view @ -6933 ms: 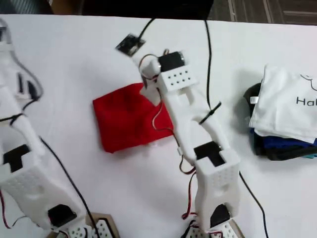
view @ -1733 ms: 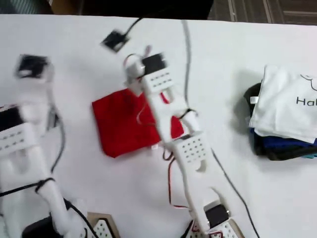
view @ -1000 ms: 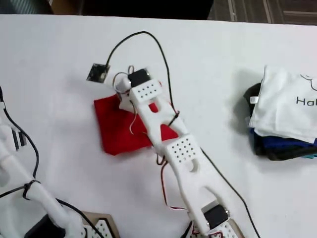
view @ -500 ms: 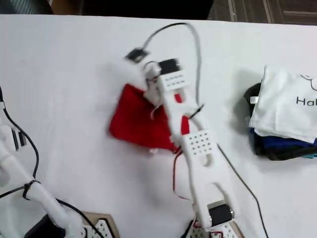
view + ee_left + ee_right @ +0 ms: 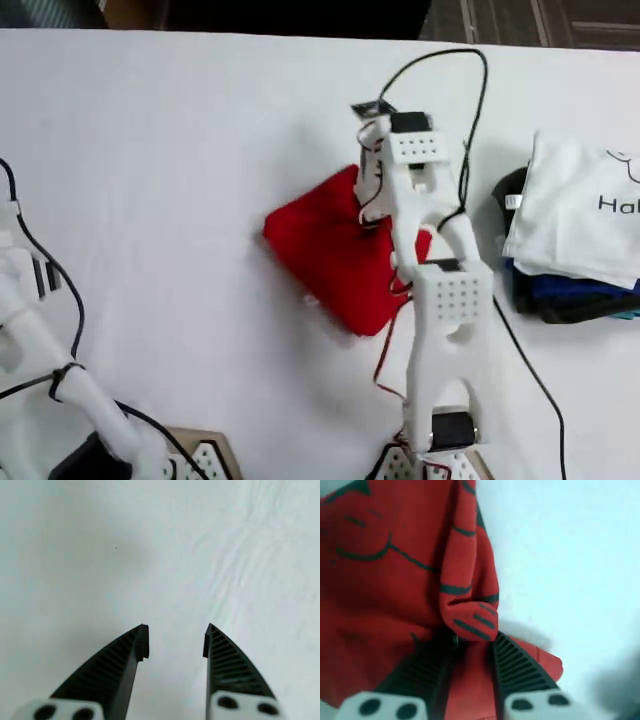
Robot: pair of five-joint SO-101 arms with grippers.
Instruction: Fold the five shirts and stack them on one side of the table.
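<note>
Right hand [image 5: 472,640] clamped on the folded red shirt [image 5: 325,250], centre frame, apart from the shirt stack [image 5: 575,235] at right edge. Likely risk: the edge-only grip drags the fold open. Left hand [image 5: 175,642] parted, empty.

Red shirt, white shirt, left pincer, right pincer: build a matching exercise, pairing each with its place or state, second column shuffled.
1. red shirt
2. white shirt
3. left pincer
4. right pincer

A. open above bare table
B. atop the stack at the table's edge
C. shut on the red shirt
D. mid-table, partly under the right arm

Pairs: 1-D, 2-B, 3-A, 4-C
</note>
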